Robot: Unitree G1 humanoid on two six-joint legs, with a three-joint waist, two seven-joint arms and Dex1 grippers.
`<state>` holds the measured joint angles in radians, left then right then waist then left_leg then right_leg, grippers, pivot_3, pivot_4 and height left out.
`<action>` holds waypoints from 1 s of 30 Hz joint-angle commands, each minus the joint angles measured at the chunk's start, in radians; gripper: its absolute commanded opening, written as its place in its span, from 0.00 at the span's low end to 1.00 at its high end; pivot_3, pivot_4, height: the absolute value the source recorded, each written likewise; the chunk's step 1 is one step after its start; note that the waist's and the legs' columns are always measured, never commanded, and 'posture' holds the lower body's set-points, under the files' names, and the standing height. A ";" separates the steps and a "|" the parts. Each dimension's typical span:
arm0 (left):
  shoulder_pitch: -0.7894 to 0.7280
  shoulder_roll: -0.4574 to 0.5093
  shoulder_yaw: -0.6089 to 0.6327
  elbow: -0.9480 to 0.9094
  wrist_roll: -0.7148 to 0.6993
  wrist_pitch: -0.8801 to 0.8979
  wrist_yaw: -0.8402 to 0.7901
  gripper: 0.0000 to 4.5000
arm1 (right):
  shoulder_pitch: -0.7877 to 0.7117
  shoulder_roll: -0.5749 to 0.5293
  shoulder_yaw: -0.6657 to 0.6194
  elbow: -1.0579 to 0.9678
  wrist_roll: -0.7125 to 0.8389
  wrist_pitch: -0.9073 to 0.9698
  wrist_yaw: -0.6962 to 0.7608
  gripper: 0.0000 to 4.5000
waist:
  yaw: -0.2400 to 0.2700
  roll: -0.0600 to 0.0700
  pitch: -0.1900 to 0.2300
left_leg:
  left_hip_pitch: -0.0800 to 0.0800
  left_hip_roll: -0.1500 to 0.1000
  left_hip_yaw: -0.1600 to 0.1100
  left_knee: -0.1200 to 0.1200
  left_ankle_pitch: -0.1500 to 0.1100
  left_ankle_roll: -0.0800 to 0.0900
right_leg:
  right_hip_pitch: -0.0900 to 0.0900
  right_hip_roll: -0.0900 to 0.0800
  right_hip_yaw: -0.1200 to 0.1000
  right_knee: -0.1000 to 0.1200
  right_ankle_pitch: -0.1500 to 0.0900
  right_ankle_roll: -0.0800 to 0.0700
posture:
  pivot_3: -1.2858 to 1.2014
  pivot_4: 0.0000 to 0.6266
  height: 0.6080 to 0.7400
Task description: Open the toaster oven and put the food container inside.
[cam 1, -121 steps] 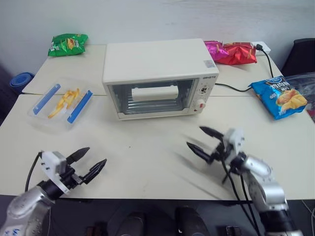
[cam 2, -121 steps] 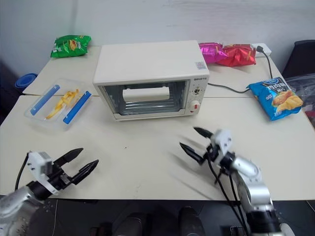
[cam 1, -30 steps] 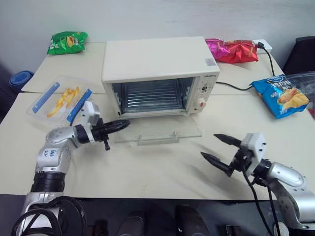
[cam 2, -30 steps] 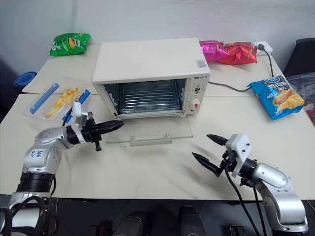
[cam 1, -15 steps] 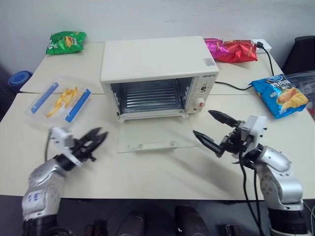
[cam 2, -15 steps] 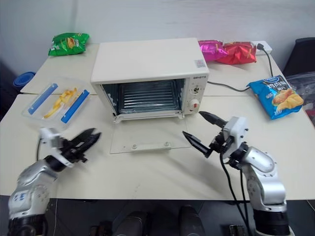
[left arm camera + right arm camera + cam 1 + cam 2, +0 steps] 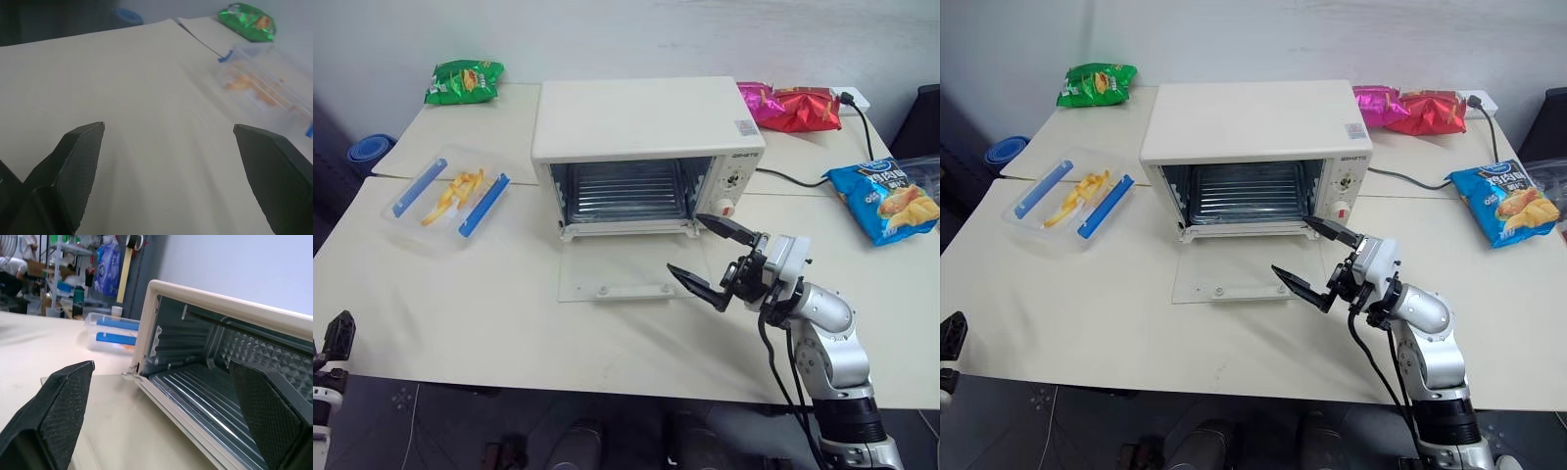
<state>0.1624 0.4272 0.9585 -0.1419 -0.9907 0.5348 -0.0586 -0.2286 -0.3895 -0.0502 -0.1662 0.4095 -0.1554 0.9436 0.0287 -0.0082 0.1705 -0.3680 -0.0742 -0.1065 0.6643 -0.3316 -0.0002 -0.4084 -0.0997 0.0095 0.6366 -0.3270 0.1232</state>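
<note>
The toaster oven (image 7: 641,157) sits at the middle of a pale surface (image 7: 460,313), its glass door (image 7: 631,271) folded flat in front, the wire rack bare inside. The food container (image 7: 447,197), a shallow clear box with two blue clips and yellow fries inside, lies well to the left of the oven, untouched.

The right pincer (image 7: 710,259) hovers over the right end of the lowered door, fingers spread wide and empty. The left pincer (image 7: 166,171) is also wide and empty; its wrist view looks across bare surface toward the container, still some way off.

Risks, as a judgement: the container is shallow and slick, so a grip on one edge could tilt it and shake the fries about or pop a clip. Carrying it in, it could catch on the door or the oven's frame. The right arm hanging over the door may also block the path.

Green (image 7: 463,80), red (image 7: 800,107) and blue snack bags (image 7: 886,196) lie around the edges.
</note>
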 commanded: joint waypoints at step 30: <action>-0.860 0.397 -0.231 0.731 0.183 0.430 0.422 0.99 | -0.050 -0.050 0.034 -0.203 0.082 0.066 -0.011 1.00 | -0.054 -0.002 -0.001 | 0.000 -0.002 -0.003 -0.001 -0.002 -0.003 | -0.010 0.003 -0.003 0.009 0.000 0.000 | 0.52 0.24 1.00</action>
<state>-0.6934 0.7856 0.7058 0.6039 -0.8224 0.9622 0.3797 -0.2792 -0.4301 -0.0039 -0.3450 0.4749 -0.0851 0.9371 -0.0258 -0.0098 0.1697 -0.3683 -0.0759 -0.1092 0.6632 -0.3336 -0.0035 -0.4184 -0.0962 0.0061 0.6461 -0.3268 0.1228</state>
